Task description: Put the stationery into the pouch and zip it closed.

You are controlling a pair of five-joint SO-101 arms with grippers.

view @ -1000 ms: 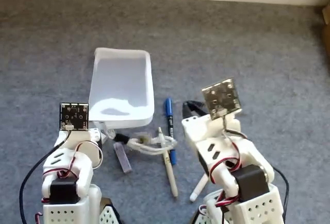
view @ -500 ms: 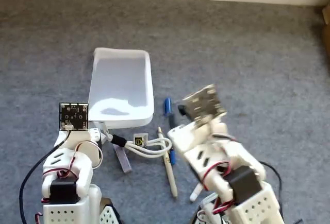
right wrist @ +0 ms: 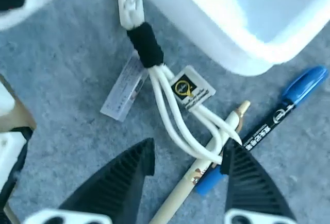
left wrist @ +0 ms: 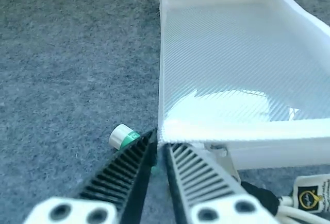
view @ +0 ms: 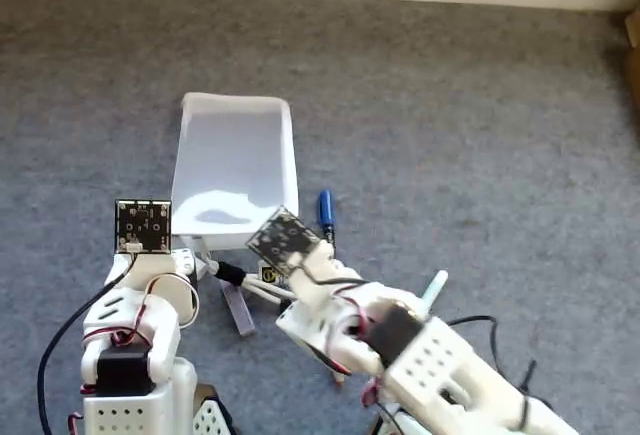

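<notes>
The white translucent pouch (view: 235, 160) lies open on the grey carpet. My left gripper (left wrist: 158, 144) is shut on the pouch's near corner (left wrist: 164, 131), beside a green-and-white cap (left wrist: 122, 135). A white cord loop (right wrist: 178, 128) with a black band and a tag (right wrist: 192, 87) trails from that end. My right gripper (right wrist: 183, 180) hangs open just above the loop, a cream pen (right wrist: 203, 170) and a blue marker (right wrist: 281, 113). The marker's far end (view: 326, 207) shows beside the pouch. A clear flat piece (right wrist: 124, 92) lies next to the cords.
A white pen with a teal tip (view: 433, 290) pokes out beside the right arm's body (view: 420, 355). The left arm's base (view: 130, 355) stands at the near left. Open carpet (view: 480, 125) stretches to the right of and beyond the pouch.
The right arm has swung left and dropped low over the pens and cord loop. The left arm has not moved. The cord loop has shifted slightly.
</notes>
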